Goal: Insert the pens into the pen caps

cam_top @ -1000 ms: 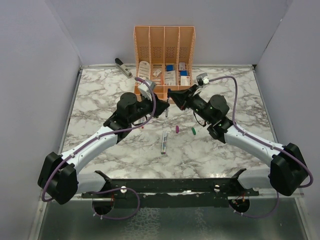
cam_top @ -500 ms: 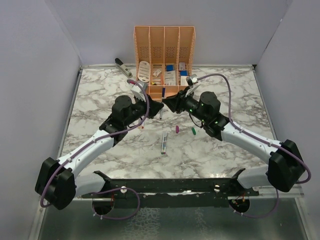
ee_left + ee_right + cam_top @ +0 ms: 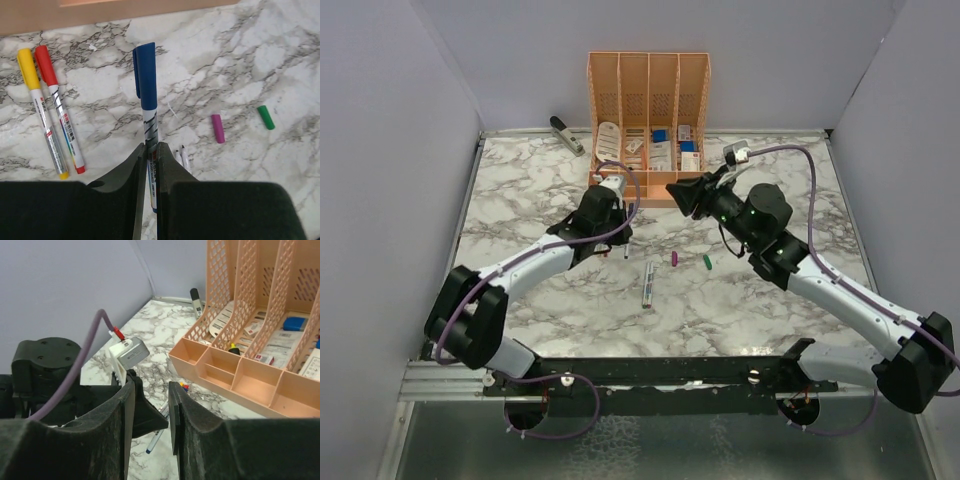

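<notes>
Fingers [image 3: 129,171] of the left hand [image 3: 149,150] pinch a pen [image 3: 150,127] (its blue cap [image 3: 146,75] is on); the right hand [image 3: 151,387] hangs spread, empty, near the orange organiser [image 3: 218,290].

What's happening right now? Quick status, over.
Left gripper shut on blue-capped pen. Right gripper open, empty. Purple cap, green cap lying loose. No obstruction seen.

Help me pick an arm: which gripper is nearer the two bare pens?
Left. The left gripper is just left of the bare pens; the right gripper is farther, by the organiser.
</notes>
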Controlling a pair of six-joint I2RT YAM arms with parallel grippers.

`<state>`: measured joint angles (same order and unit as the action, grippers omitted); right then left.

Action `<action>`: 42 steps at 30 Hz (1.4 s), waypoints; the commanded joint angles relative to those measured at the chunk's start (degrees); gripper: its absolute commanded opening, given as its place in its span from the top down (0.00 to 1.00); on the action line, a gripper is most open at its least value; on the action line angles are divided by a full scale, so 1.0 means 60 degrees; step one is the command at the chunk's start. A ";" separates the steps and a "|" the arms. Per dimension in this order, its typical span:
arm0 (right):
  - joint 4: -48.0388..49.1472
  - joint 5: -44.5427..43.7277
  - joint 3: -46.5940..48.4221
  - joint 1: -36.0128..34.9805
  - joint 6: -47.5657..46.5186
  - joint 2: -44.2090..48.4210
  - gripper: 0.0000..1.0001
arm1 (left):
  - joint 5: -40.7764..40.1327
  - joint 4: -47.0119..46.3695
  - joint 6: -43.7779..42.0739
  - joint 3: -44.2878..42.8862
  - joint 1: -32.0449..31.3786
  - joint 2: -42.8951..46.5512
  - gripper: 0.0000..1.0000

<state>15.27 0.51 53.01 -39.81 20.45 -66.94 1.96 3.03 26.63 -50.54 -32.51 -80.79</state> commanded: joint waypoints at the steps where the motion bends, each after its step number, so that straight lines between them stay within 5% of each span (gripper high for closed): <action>1: -0.1094 -0.0703 0.0044 -0.0059 -0.0251 0.0129 0.67 | -0.0900 0.0532 -0.0033 -0.0603 0.0050 -0.1132 1.00; 8: -0.2882 -0.1378 0.0087 -0.0054 -0.0149 -0.0224 0.68 | -0.1634 0.1151 0.0013 -0.1754 0.0079 -0.3018 1.00; 27: -0.3160 -0.1534 -0.0411 -0.0059 0.0048 -0.0196 0.69 | -0.3441 0.2881 -0.0450 -0.3434 0.0209 -0.4637 1.00; 42: -0.3044 -0.1415 -0.0384 -0.0059 0.0055 -0.0323 0.69 | -0.2910 0.3133 -0.0610 -0.3704 0.0247 -0.4934 0.92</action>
<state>-3.27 -7.07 50.39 -39.81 20.32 -68.16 -16.88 20.67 23.42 -71.59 -31.22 -109.49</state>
